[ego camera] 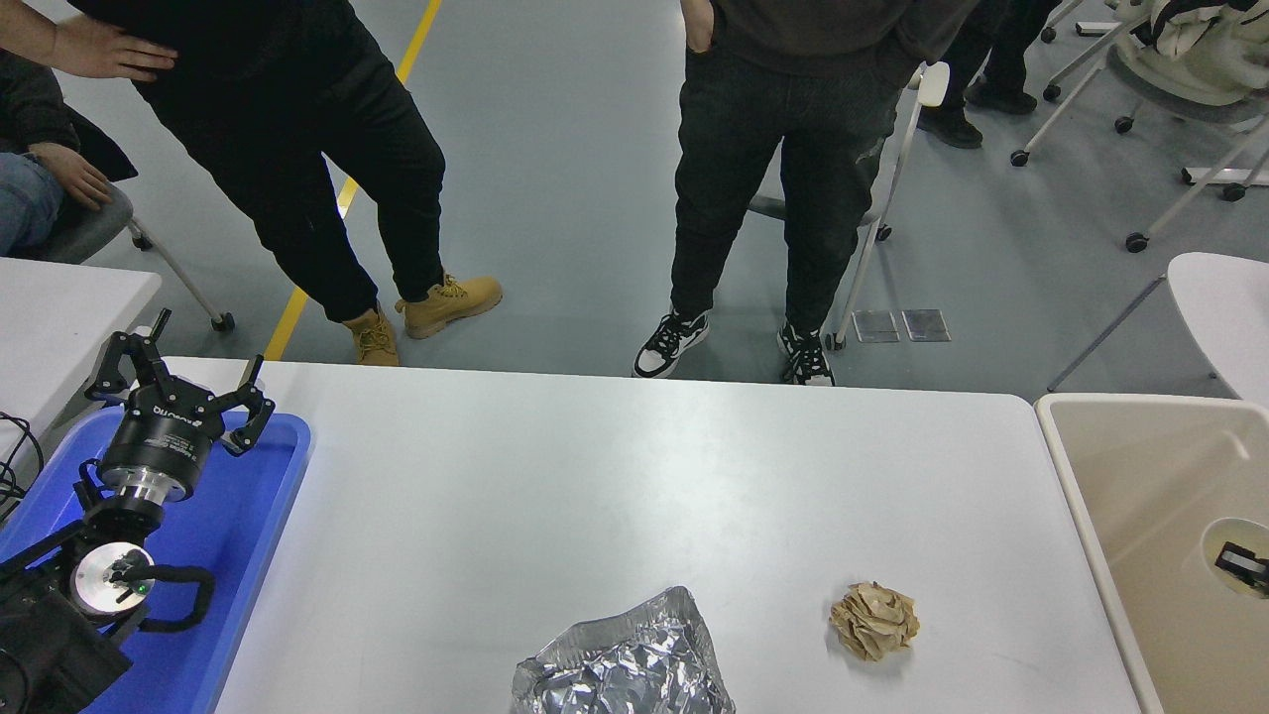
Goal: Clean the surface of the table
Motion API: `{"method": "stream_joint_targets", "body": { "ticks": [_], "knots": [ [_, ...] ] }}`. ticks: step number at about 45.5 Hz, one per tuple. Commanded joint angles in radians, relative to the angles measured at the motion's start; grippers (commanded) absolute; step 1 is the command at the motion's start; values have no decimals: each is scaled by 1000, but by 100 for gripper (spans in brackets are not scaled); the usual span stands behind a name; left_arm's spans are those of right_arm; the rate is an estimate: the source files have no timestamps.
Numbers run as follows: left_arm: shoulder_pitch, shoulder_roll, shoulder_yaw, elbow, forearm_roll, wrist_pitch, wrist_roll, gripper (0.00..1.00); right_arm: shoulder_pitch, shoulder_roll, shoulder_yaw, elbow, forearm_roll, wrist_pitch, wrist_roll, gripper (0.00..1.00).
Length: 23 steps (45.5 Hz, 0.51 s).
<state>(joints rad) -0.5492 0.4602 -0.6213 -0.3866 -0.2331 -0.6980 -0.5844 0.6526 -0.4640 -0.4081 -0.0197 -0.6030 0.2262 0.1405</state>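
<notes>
Centrally, the table surface [615, 476] is filling most of the view, a wide white top with rounded corners. Near its front edge a crumpled sheet of silver foil [623, 662] is lying, partly cut off by the bottom of the picture. Just to the right of the foil, and apart from it, a ball of crumpled brown paper [873, 620] is resting on the table surface. At the table's left end a blue tray [253, 516] is sitting, and the left gripper [181, 390] is hanging over the tray's far part with its black fingers spread apart, holding nothing. Against the table's right end a beige bin [1140, 516] is standing. Inside the bin, at the picture's right edge, a small part of the right gripper [1242, 565] is showing, too little to tell whether its fingers are apart or together. Beyond the table's far edge two people are standing on the grey floor, one in tan boots [426, 309], the other in black and white sneakers [736, 349].
</notes>
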Motion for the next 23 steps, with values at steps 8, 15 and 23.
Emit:
{"method": "stream_joint_targets", "body": {
  "ticks": [8, 15, 23],
  "knots": [
    [0, 0, 0, 0, 0, 0, 0, 100, 1, -1, 2, 7, 11, -149, 1, 63],
    [0, 0, 0, 0, 0, 0, 0, 100, -1, 1, 2, 10, 12, -165, 1, 81],
    [0, 0, 0, 0, 0, 0, 0, 100, -4, 8, 2, 0, 12, -172, 2, 89]
  ]
}}
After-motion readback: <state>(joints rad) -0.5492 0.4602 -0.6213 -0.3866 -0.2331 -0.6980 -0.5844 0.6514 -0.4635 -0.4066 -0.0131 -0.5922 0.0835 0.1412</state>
